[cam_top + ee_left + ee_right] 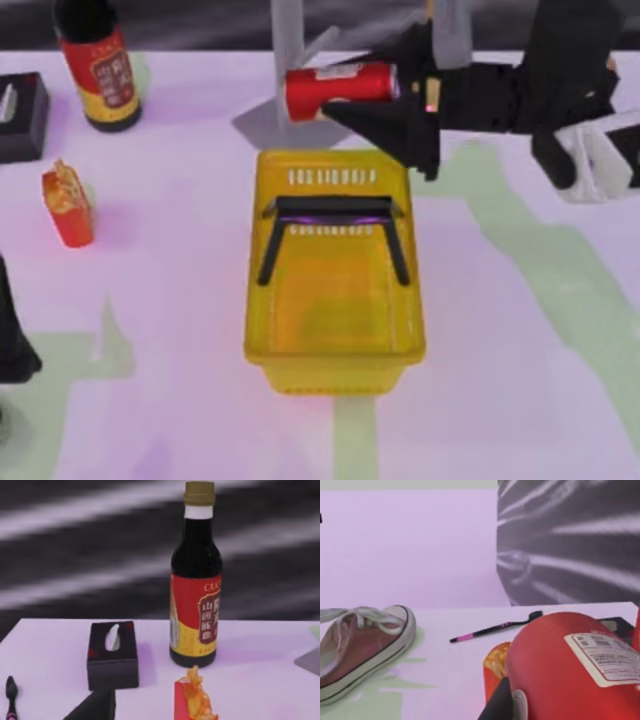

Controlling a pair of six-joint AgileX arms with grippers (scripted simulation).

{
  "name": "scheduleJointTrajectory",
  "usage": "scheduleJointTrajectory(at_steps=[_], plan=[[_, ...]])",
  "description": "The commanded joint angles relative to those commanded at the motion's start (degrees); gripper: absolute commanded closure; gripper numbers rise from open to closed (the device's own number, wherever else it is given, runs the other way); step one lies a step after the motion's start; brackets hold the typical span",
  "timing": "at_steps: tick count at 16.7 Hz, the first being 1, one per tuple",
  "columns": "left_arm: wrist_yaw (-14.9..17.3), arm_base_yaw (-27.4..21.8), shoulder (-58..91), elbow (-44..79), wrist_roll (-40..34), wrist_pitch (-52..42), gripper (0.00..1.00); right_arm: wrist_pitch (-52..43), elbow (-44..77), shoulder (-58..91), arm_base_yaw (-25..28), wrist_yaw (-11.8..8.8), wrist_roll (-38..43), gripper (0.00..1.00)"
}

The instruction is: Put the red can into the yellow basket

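The red can [338, 88] lies on its side in the air, just beyond the far rim of the yellow basket [258, 300]. My right gripper [362, 100] reaches in from the right and is shut on the can. In the right wrist view the can [560, 675] fills the near corner, with one dark finger [501, 700] pressed against it. The basket stands at the table's middle with its black handle [330, 212] folded across the far half; nothing shows inside. My left arm [12, 345] is parked at the left edge, and one of its fingers [97, 706] shows well off to one side.
A dark bottle with a red label [98, 65] stands at the far left, with a black tissue box [22, 115] and a red carton of fries [68, 205] near it. A grey post [288, 50] rises behind the can. A sneaker [360, 645] and a pink-tipped brush [495, 628] lie on the table.
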Motion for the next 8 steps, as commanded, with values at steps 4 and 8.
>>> scheduleJointTrajectory(at_steps=[4, 8], plan=[[0.0, 0.0, 0.0, 0.0, 0.0, 0.0, 0.0, 10.2, -1.7, 7.8, 0.2, 0.2, -0.2, 1.0], [0.0, 0.0, 0.0, 0.0, 0.0, 0.0, 0.0, 13.3, -2.5, 10.7, 0.3, 0.4, -0.2, 1.0]])
